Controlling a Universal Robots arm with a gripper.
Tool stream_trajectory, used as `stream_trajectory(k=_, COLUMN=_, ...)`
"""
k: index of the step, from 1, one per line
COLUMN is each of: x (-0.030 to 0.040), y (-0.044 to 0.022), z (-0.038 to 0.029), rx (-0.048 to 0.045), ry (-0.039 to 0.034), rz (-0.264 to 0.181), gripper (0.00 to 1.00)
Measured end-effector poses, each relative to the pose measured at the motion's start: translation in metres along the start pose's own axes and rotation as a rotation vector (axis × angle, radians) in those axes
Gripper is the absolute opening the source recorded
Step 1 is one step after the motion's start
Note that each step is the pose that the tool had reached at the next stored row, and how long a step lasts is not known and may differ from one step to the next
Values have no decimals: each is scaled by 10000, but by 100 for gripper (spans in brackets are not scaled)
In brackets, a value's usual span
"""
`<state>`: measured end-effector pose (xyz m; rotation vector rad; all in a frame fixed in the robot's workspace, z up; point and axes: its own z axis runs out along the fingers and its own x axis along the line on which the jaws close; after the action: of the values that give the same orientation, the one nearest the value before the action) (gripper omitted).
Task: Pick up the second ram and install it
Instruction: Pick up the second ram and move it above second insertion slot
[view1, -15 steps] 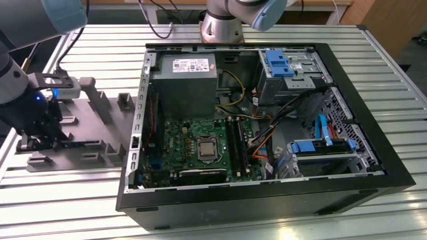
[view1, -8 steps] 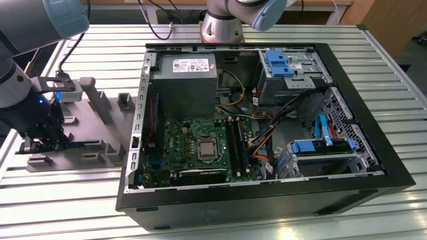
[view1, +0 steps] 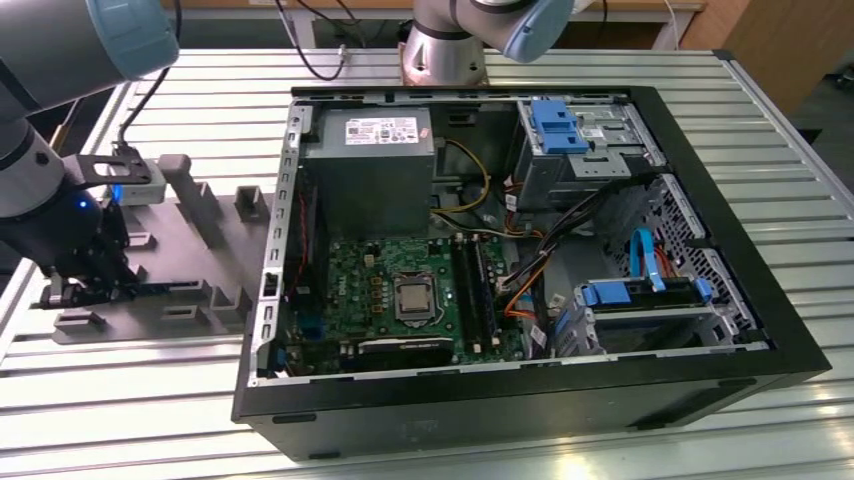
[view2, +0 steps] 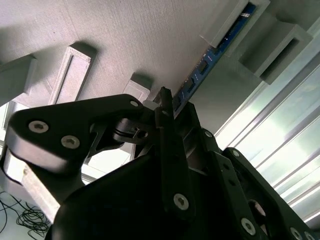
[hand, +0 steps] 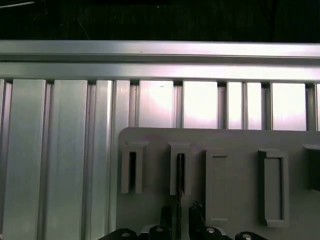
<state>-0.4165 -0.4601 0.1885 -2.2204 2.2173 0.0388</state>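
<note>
The second ram (view2: 215, 55) is a thin blue board with black chips, standing on edge in the slotted posts of a grey holder plate (view2: 125, 35). The first wrist view shows the ram (hand: 179, 172) edge-on as a dark line in one post. My gripper (hand: 179, 217) is low over the plate and straddles the near end of the stick. One finger (hand: 165, 216) stands on each side of it, with a small gap to the board. In the exterior view my gripper (view1: 87, 288) sits at the left, over the holder plate (view1: 187, 250), beside the open computer case (view1: 534, 400).
The case lies on a ribbed aluminium table (view1: 801, 200). Inside it are a green motherboard (view1: 360, 290) with long black slots (view1: 478, 290), a power supply (view1: 367, 160), blue drive brackets (view1: 641, 290) and loose cables. Empty rectangular posts (hand: 272, 185) rise from the holder plate.
</note>
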Motion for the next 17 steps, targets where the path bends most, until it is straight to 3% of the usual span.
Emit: stream_trajectory(k=17, x=1, y=-71, z=10, rx=-3, ry=2, rz=0, gripper=28)
